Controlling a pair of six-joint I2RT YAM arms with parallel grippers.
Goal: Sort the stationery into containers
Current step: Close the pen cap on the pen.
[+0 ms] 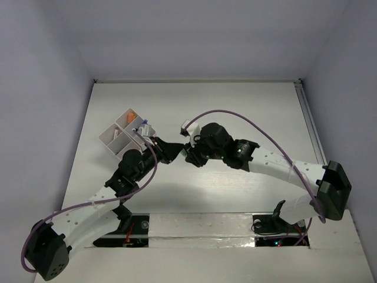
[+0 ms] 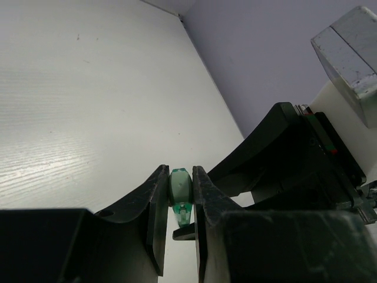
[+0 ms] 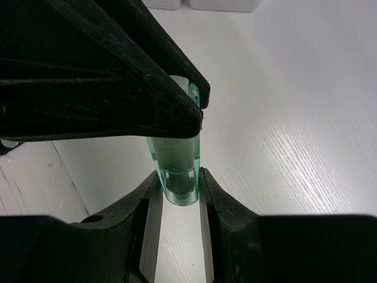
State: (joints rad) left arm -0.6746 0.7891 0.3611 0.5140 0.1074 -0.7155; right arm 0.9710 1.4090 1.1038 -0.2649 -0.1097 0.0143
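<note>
Handover step, in mid-air at the centre of the top view. The green piece, clear plastic with a pale core, is held off the worktop between both arms. The left fingers are pinching it across its middle, plain at centre-bottom of the left wrist view. The right fingers pinch its lower end, at bottom centre of the right wrist view. Contact looks real on both sides, though the right grip covers only the tip. The tray sits in the upper left of the top view, just up-left of where the arms meet. An orange piece is already in one far compartment.

Judgement: the tray is on the left arm's side, so the right arm likely hands to the left, which then makes the drop. The direction can't be confirmed from this.

To do it well:
- Only one arm lets go, and only once the other's pinch is firm.
- The giver spreads its fingers fully, then backs straight out along its own line with no twist. The plastic looks slick and short, and the two sets of fingers sit nearly touching.
- The receiver holds steady meanwhile.
- Then swing to the tray and pick a compartment with room.
- Get low over it before opening, so the piece doesn't bounce off the thin walls.

Risk: with an early release, the piece drops to the worktop.
</note>
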